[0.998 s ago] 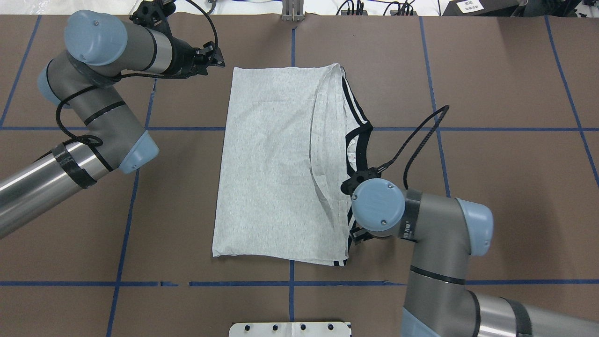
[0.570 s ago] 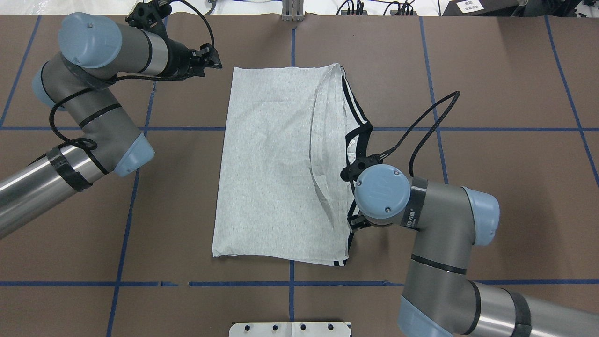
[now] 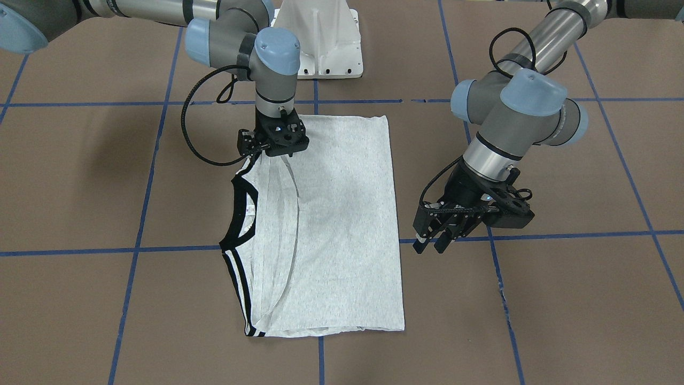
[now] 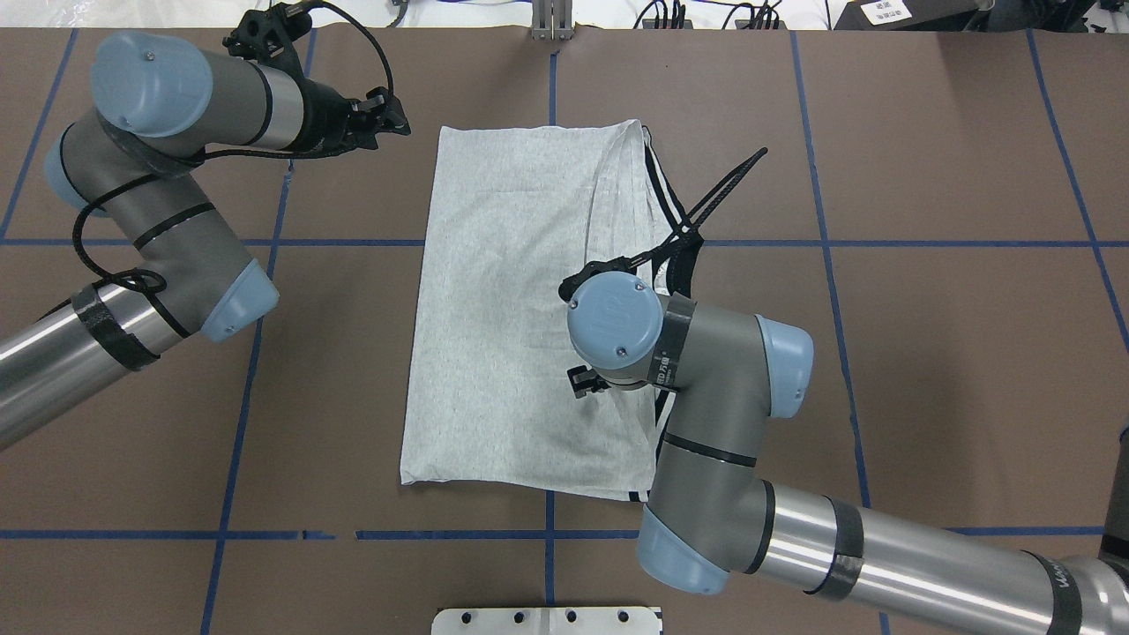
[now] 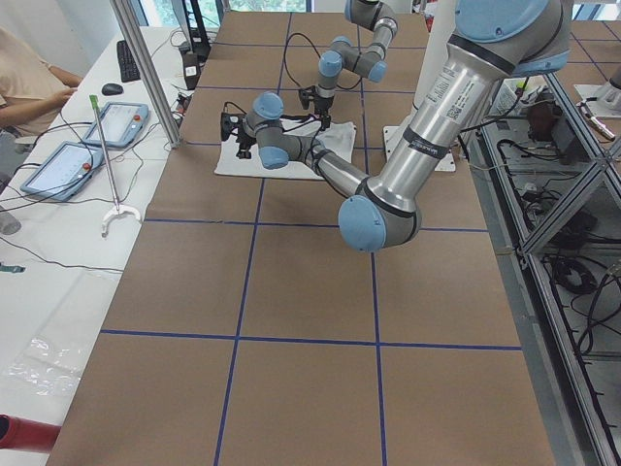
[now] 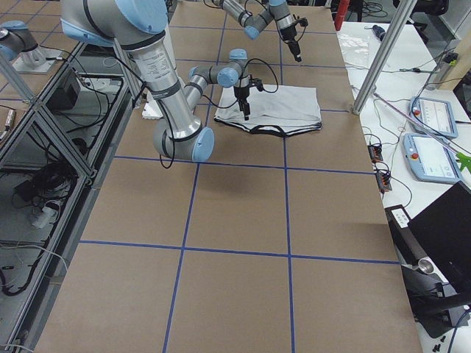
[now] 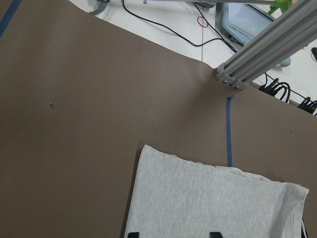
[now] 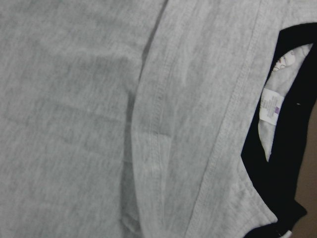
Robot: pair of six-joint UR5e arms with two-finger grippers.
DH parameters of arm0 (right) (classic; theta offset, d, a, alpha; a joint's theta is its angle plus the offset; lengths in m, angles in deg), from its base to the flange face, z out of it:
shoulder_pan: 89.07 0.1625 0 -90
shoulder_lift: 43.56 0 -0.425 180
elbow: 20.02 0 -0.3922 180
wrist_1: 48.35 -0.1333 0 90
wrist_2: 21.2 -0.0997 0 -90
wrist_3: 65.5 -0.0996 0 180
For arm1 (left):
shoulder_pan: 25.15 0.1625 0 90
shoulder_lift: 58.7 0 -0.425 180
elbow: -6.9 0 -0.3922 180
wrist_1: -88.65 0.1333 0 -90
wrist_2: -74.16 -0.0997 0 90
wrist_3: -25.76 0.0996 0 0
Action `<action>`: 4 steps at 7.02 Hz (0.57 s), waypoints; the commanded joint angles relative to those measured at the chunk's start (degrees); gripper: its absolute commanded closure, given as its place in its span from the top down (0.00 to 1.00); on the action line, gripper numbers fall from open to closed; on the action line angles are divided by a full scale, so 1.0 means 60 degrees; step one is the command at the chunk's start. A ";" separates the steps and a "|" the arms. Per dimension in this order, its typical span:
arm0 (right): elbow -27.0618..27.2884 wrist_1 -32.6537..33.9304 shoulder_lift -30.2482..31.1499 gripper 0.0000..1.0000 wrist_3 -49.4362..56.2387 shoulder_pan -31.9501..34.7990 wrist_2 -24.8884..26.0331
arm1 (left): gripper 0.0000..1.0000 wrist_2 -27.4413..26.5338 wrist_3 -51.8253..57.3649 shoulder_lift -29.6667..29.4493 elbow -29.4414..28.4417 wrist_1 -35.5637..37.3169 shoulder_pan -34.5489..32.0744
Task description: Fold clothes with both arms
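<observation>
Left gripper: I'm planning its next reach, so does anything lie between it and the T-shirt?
Nothing visible does. The left gripper, open, hovers just off the T-shirt's long plain edge, and only bare table shows between them.

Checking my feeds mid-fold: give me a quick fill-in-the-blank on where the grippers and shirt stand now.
The left gripper is off the T-shirt, over bare table, jaws ___. The right gripper points down over the T-shirt, near its ___ collar. The table's tape lines are ___.
Missing: open; black; blue.
</observation>
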 commanded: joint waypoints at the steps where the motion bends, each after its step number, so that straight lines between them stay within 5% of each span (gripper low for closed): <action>1: -0.0380 -0.0103 -0.0140 1.00 -0.0033 0.0004 -0.0008 | 0.57 0.0001 -0.0007 0.0020 0.0009 -0.0005 0.0010; 4: -0.0134 -0.0015 0.0501 1.00 0.0230 0.0674 -0.0415 | 0.57 0.0001 -0.0022 0.0020 0.0052 0.0010 0.0010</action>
